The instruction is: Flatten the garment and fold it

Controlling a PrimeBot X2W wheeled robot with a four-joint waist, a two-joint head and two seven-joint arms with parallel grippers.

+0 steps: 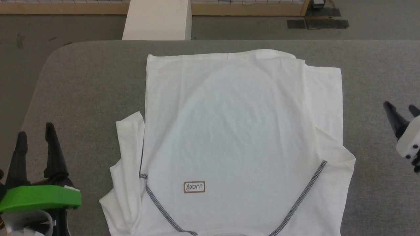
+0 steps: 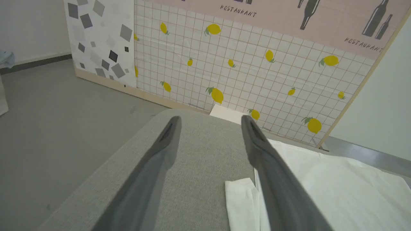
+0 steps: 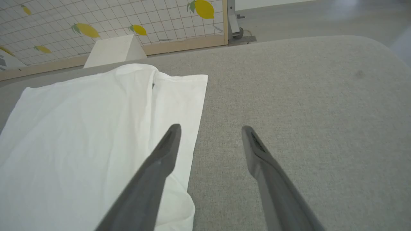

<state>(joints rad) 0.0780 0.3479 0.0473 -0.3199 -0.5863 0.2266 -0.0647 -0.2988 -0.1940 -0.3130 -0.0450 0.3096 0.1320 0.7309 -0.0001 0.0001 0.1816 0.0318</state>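
Cut off: the T-shirt [image 1: 229, 131] runs past the bottom edge of the head view, so I cannot see its neck; my right gripper [image 1: 400, 106] is clipped by that view's right edge
Hidden: the shirt's left sleeve [image 1: 126, 157] is folded over on itself, and in my left wrist view one of my own fingers covers part of it
Shirt's place: spread on the grey fabric table [image 1: 82, 91] between my two grippers, hem toward the white box [image 1: 157, 19] beyond the far edge
Left jaws: my left gripper [image 1: 35, 128] stands spread and empty, over bare table near the folded sleeve
Right jaws: spread and empty too, to the right of the shirt and apart from it
Counts: one shirt, one patch, two lines of dark zigzag stitching [image 1: 302, 196], one box
Writing: the brown-edged patch [image 1: 194, 187] reads "LUCKY"; the pink poster [image 2: 238, 11] reads "RESTAURANT" twice
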